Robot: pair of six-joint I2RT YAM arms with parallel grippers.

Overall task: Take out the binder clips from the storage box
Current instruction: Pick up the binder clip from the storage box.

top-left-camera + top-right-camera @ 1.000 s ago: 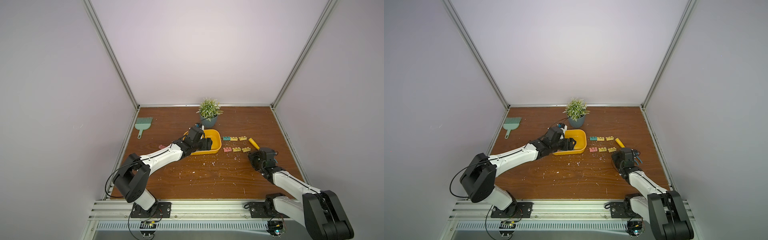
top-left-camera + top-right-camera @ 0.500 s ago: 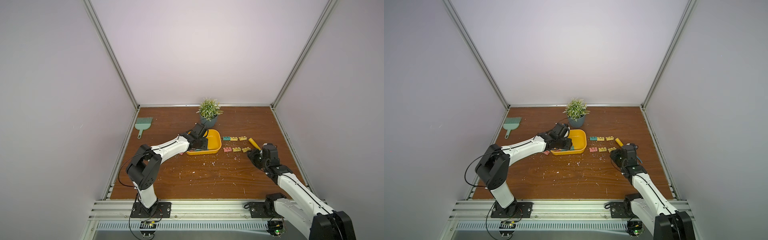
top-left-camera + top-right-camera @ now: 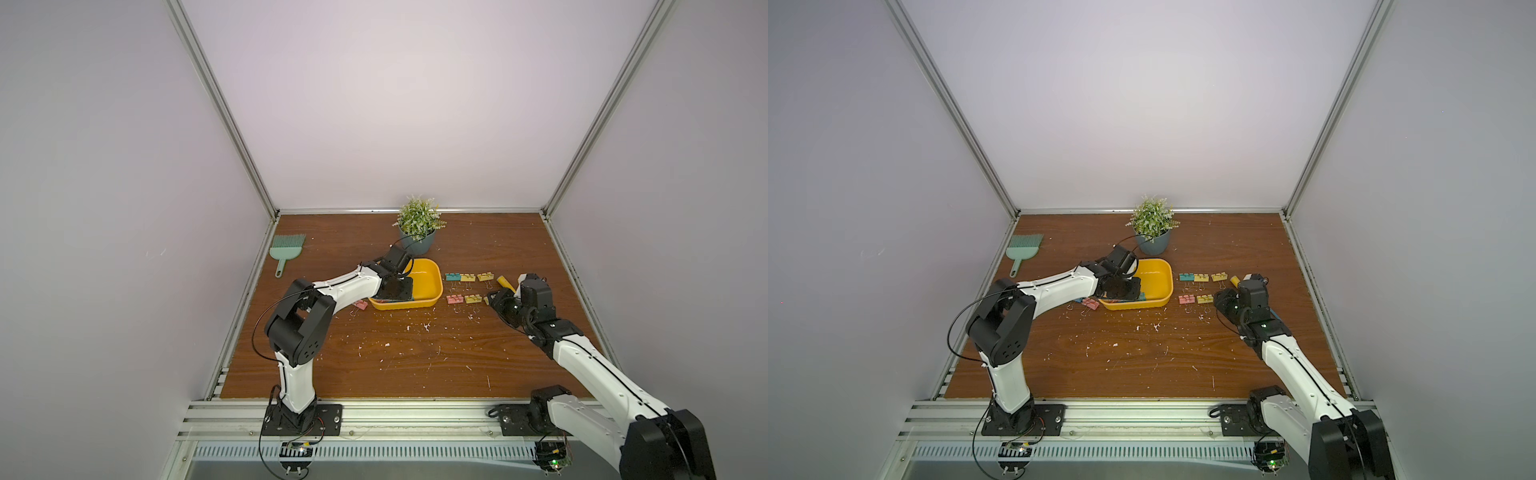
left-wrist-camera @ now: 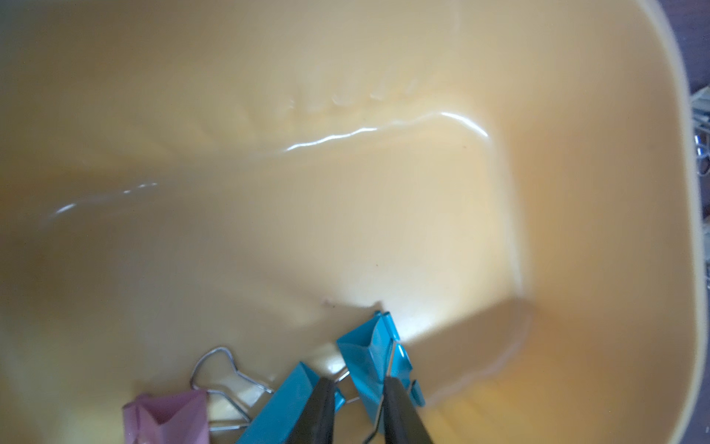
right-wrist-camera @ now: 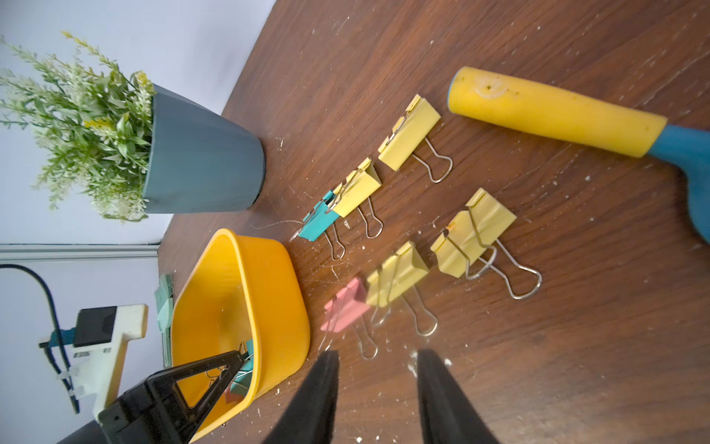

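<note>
The yellow storage box (image 3: 430, 286) (image 3: 1160, 282) sits mid-table. My left gripper (image 3: 398, 289) (image 4: 359, 388) is down inside it, jaws narrowed around a blue binder clip (image 4: 369, 353). A second blue clip (image 4: 284, 403) and a pink one (image 4: 169, 417) lie beside it on the box floor (image 4: 345, 211). Right of the box, several clips lie in two rows, among them teal (image 3: 452, 276), yellow (image 3: 468, 277) and pink (image 3: 455, 298) (image 5: 345, 307). Another pink clip (image 3: 360, 305) lies left of the box. My right gripper (image 3: 496, 301) (image 5: 378, 353) hovers open and empty by the near row.
A potted plant (image 3: 417, 243) stands just behind the box. A green brush (image 3: 286, 249) lies at the far left. A yellow-handled blue tool (image 5: 553, 111) (image 3: 507, 282) lies right of the clip rows. White crumbs are scattered over the wooden table.
The left arm's elbow has swung forward and to the right while its jaws narrowed inside the box. The right gripper has moved in toward the near row of clips.
</note>
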